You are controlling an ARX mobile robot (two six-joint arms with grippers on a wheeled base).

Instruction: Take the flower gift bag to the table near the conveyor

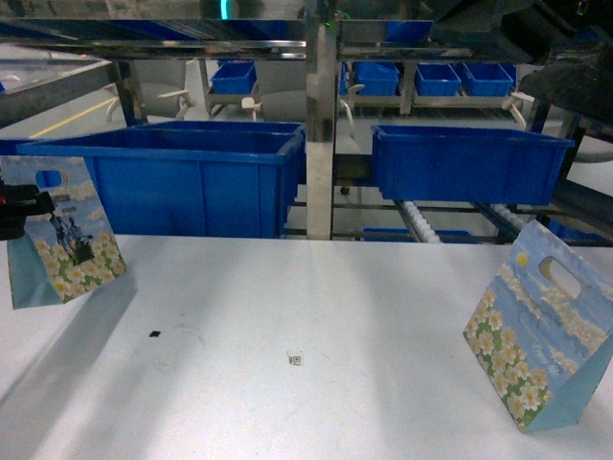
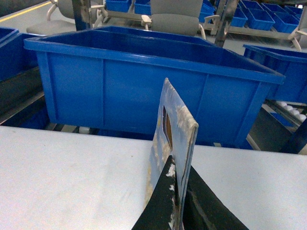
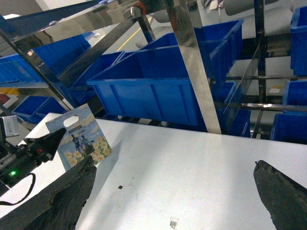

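Head view: the left gripper (image 1: 38,206) pinches the flower gift bag (image 1: 67,240) at nine o'clock, its lower edge apparently clear of the surface (image 1: 306,316). Left wrist view: fingers (image 2: 165,203) clamp the bag edge-on. Right wrist view: right gripper (image 3: 172,191) fingers spread, empty. Setting down remains.

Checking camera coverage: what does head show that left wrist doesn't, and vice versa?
Head only: a second flower gift bag standing on the right of the table and the small square marker.

Left wrist only: a close edge-on look at the held bag, with the left gripper shut on its lower part.

Both: that bag, the large blue bin behind it, and the white tabletop.
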